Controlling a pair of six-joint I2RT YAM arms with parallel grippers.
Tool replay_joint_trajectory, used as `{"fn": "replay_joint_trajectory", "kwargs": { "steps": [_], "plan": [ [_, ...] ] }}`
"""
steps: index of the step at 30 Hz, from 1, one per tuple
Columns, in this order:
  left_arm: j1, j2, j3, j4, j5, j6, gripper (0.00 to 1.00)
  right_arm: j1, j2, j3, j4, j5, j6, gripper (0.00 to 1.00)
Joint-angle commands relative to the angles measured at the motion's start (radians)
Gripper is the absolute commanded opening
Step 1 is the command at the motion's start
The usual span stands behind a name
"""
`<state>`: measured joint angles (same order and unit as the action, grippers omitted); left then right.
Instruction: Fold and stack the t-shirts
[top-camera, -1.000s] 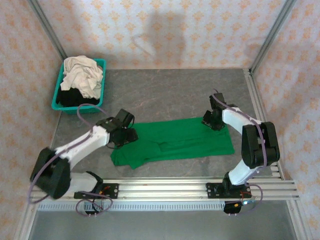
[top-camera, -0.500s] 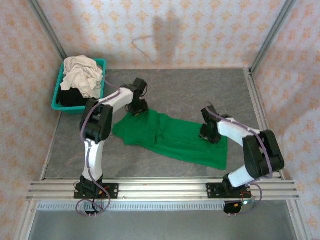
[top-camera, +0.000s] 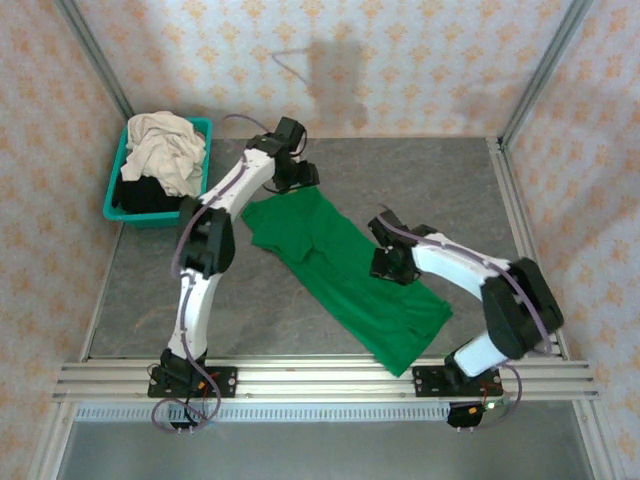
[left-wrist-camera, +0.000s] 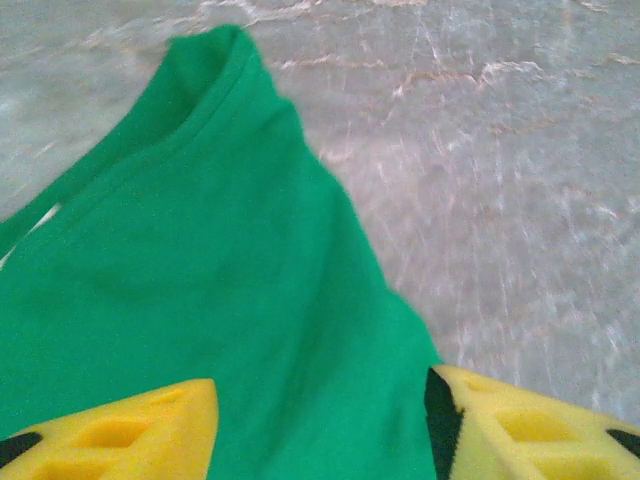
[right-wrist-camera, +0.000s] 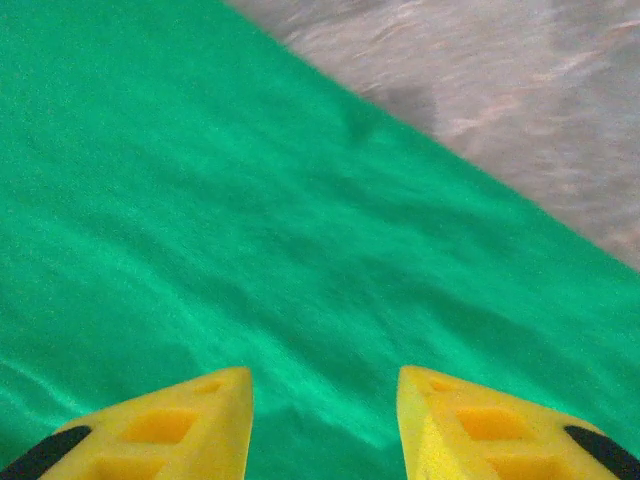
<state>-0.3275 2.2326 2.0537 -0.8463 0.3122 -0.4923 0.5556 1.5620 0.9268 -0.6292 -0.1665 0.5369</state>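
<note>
Green t-shirt flat on grey table, lying on a diagonal from centre-left of the overhead frame down to lower right, its low end near the front rail. Roughly spread, creases along its length.

Left arm stretched far up frame. Left gripper sits at the shirt's upper end, just right of its top corner. Left wrist view: yellow fingers stand well apart at the bottom of frame, cloth lying flat between and beneath them. Claw open, nothing pinched. Shirt edge runs up to a stitched band at upper left; bare table to the right.

Right gripper over the shirt's right-hand edge, about mid-length. Right wrist view: both yellow fingers parted over green fabric, a low ripple between them. Claw open, cloth not clamped. Cannot tell whether the tips touch the fabric.

Teal basket at upper left of the overhead frame, well apart from the green shirt. Holds a rumpled cream-white t-shirt on top of a black t-shirt.
</note>
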Motion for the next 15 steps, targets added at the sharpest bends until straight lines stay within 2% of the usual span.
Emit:
{"fn": "replay_joint_trajectory", "kwargs": {
  "steps": [1, 4, 6, 9, 15],
  "plan": [
    [-0.003, -0.167, -0.216, 0.102, -0.057, -0.026, 0.60, 0.015, 0.106, 0.058, -0.014, 0.017, -0.058, 0.40],
    [-0.017, -0.184, -0.339, 0.167, -0.034, -0.062, 0.59, 0.015, 0.166, 0.098, -0.009, 0.017, -0.068, 0.40],
    [-0.027, -0.144, -0.358, 0.189, -0.009, -0.079, 0.56, 0.015, 0.195, 0.122, -0.003, 0.012, -0.068, 0.40],
    [-0.033, -0.055, -0.321, 0.188, 0.025, -0.098, 0.49, 0.015, 0.232, 0.168, -0.016, 0.033, -0.073, 0.40],
    [-0.041, 0.055, -0.239, 0.184, 0.037, -0.113, 0.47, 0.014, 0.299, 0.265, -0.029, 0.051, -0.064, 0.40]
  ]
}}
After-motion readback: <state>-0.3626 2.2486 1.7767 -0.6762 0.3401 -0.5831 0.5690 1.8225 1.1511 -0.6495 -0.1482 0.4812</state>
